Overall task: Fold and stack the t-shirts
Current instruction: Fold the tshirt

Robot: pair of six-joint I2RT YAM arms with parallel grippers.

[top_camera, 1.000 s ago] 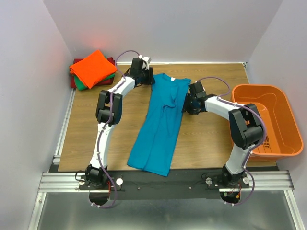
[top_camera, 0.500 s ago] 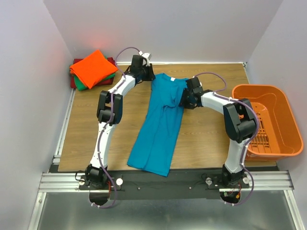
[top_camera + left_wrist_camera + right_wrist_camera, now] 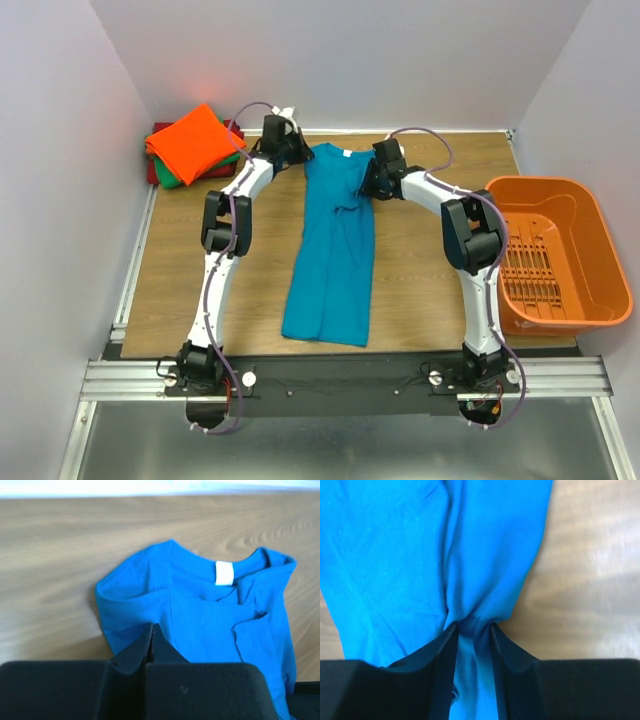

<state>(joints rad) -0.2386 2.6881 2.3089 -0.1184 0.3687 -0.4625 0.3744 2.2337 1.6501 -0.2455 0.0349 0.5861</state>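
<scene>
One orange basket (image 3: 548, 186) is sitting at the table's (image 3: 180, 270) right edge, showing its slotted floor. Your left gripper (image 3: 152, 631) is pinching the teal t-shirt (image 3: 335, 250), lying lengthwise mid-table, at one shoulder, jaws fully together. Your right gripper (image 3: 472, 630) is partly open around bunched cloth at the other.

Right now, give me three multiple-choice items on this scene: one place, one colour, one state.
1. Where is the folded stack? A far-left corner of the table; B near-right corner; C table centre.
2. What colour is its top shirt? A green; B orange; C dark red.
3. The right hand is: A shut, holding nothing; B shut on an orange shirt; C partly open around the teal t-shirt.
Key: 1A, it sits by the far left walls; 2B, orange covers the stack; 3C, the wrist view shows teal cloth bunched between its parted jaws.
</scene>
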